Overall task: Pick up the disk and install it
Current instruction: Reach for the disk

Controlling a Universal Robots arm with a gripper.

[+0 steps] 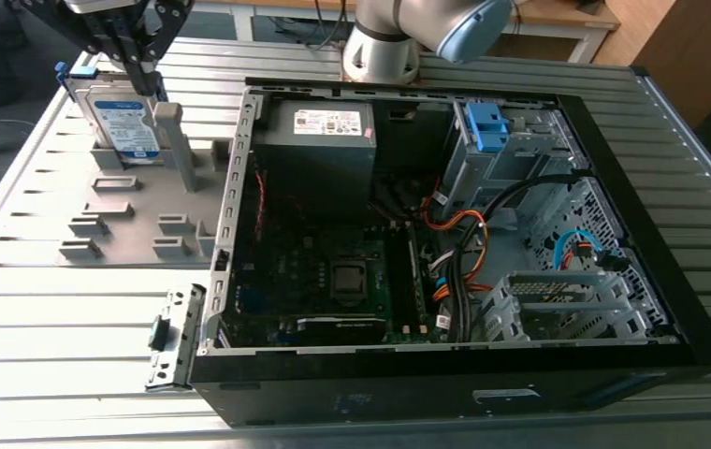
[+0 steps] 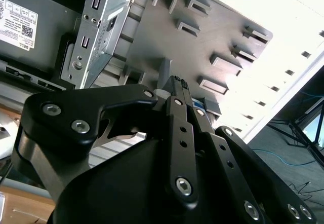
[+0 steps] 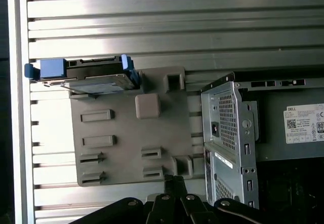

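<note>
The disk, a silver drive with a white-and-blue label in a blue caddy, stands on edge in a slot at the far end of a grey holder plate, to the exterior view's left of the open computer case. My gripper hangs just above the disk's top edge, fingers together and holding nothing. In the first wrist view the disk is seen edge-on, apart from the gripper. In the second wrist view the shut gripper points at the holder plate.
Inside the case are a grey power-supply box, a motherboard, loose cables and a metal drive cage with a bare blue bracket. The arm's base stands behind the case. All rests on a slatted metal table.
</note>
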